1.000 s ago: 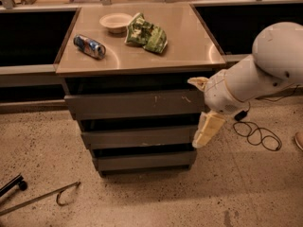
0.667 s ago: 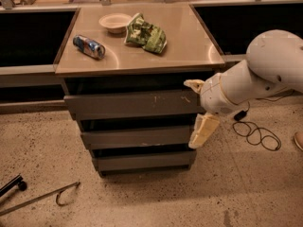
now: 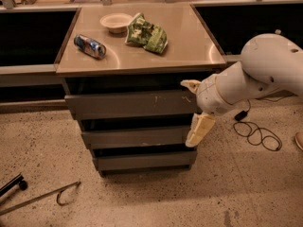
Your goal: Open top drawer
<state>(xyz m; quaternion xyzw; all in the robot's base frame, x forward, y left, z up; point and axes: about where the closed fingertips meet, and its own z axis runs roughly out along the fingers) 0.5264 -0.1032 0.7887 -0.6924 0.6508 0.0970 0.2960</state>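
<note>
Top drawer [image 3: 130, 104] has the gripper [image 3: 186, 113] at its right end, fingers [image 3: 199, 128] spread; can [image 3: 90, 46], bowl [image 3: 116, 21], bag [image 3: 147, 32] above.

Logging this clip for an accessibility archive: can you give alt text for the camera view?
The white arm's open gripper sits at the right end of the top drawer of a grey three-drawer cabinet. On the cabinet top lie a can, bowl and green bag.
</note>
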